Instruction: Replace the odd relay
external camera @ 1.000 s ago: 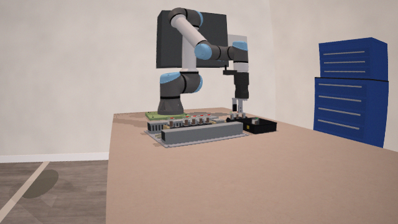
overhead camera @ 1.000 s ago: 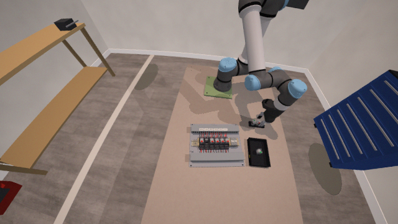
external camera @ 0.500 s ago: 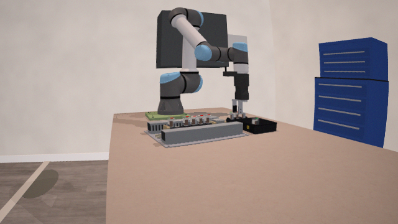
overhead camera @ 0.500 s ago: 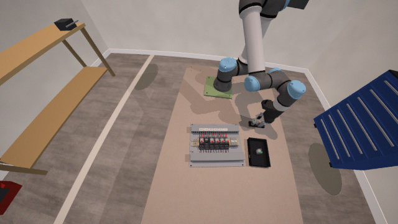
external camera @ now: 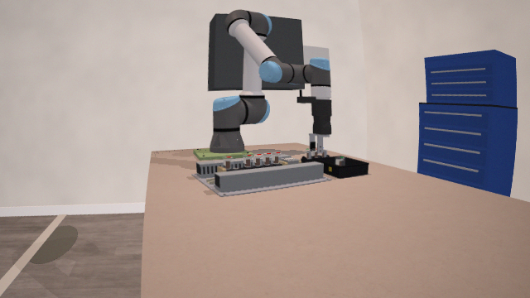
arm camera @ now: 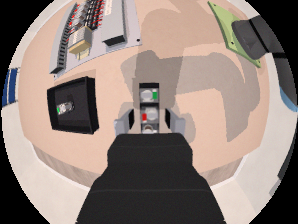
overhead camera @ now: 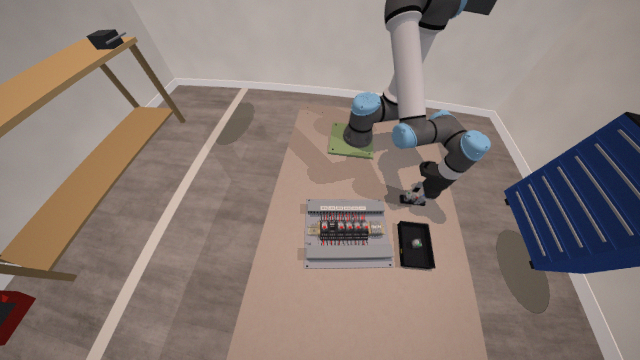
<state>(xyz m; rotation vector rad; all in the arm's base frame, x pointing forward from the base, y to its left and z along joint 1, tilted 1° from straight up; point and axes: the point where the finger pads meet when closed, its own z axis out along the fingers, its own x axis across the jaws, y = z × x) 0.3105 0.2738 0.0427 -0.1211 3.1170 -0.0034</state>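
Jaws spread astride red-buttoned spare in its holder; green-buttoned relay lies in tray. Centre your jaws on the spare, close squarely, lift straight, noting button side.
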